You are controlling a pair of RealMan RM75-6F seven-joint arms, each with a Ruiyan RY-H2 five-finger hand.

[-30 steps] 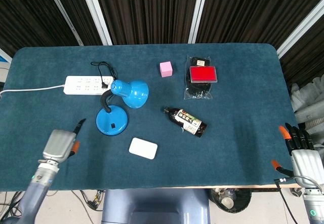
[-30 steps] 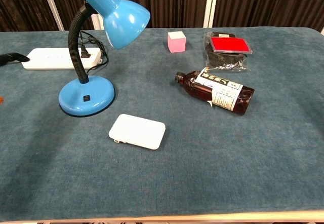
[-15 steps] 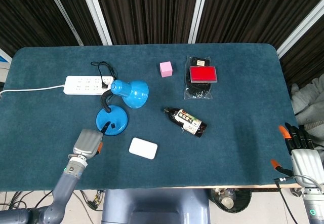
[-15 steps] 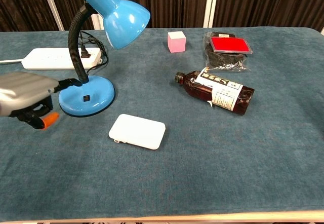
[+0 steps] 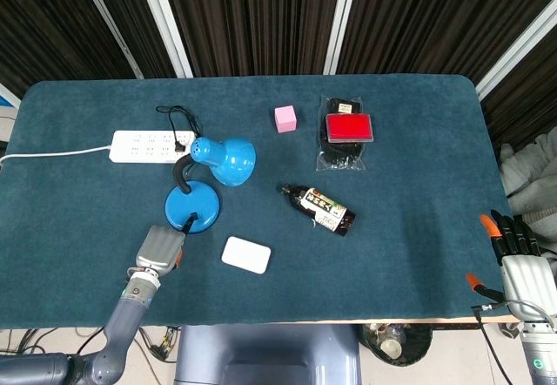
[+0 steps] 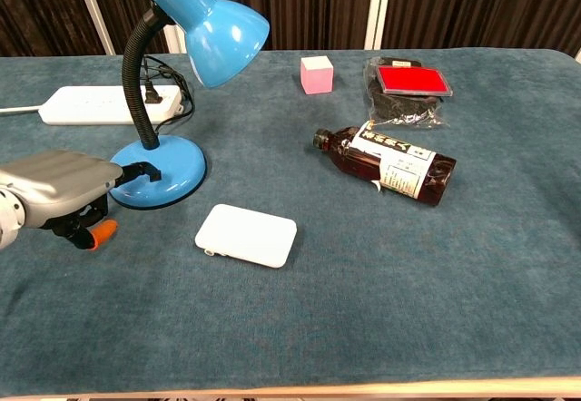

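Observation:
A blue desk lamp stands left of centre, its round base (image 5: 198, 209) (image 6: 177, 167) on the cloth and its shade (image 5: 231, 159) (image 6: 216, 22) pointing right. My left hand (image 5: 159, 247) (image 6: 62, 187) lies just in front and to the left of the base. One dark finger stretches out onto the front of the base, covering the spot where its switch sits. The other fingers are tucked under, and the hand holds nothing. My right hand (image 5: 519, 261) hangs off the table's right front corner with its fingers straight, empty. The chest view does not show it.
A white power strip (image 5: 148, 146) (image 6: 91, 104) with the lamp's cord lies behind the lamp. A white flat case (image 5: 245, 254) (image 6: 246, 235) sits right of my left hand. A dark bottle (image 5: 320, 208) (image 6: 390, 163) lies on its side mid-table. A pink cube (image 5: 285, 118) (image 6: 317, 74) and a red box on a black bag (image 5: 348, 127) (image 6: 413, 79) lie further back.
My left hand has moved right, toward the lamp, and its outstretched finger now reaches the base. The right hand has not moved.

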